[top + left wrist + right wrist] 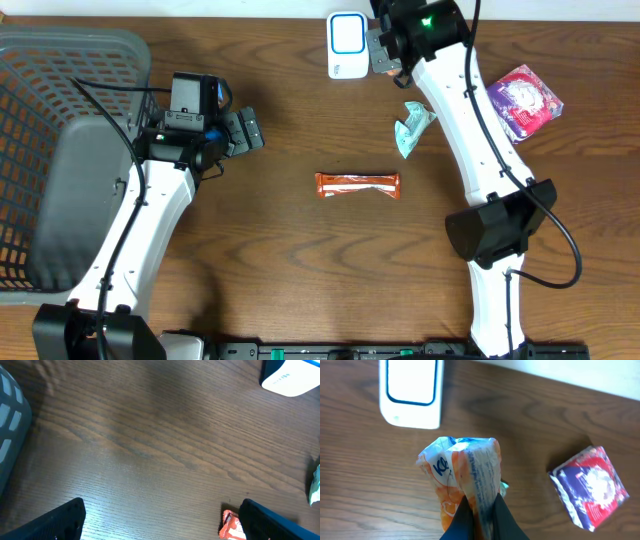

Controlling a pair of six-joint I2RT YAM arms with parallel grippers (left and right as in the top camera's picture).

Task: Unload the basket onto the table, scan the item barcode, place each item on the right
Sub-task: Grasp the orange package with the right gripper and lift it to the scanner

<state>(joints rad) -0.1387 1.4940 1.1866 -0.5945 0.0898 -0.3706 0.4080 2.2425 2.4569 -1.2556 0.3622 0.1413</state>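
**Scan station: one packet lifted, scan yet to be confirmed**

- Wooden table (300, 260): bears everything listed.
- Grey basket (70, 38): at the left edge.
- Left gripper (160, 527): jaws wide apart, holding nothing.
- Right gripper (481, 510): pinched tight on the orange-and-white packet (465, 470), raised near the white scanner (410, 392).
- Purple-red packet (523, 102), orange snack bar (357, 185) and green wrapper (412, 128): lying on the table.

We judge pickup done. Presenting the barcode remains, and we cannot tell which face carries it.
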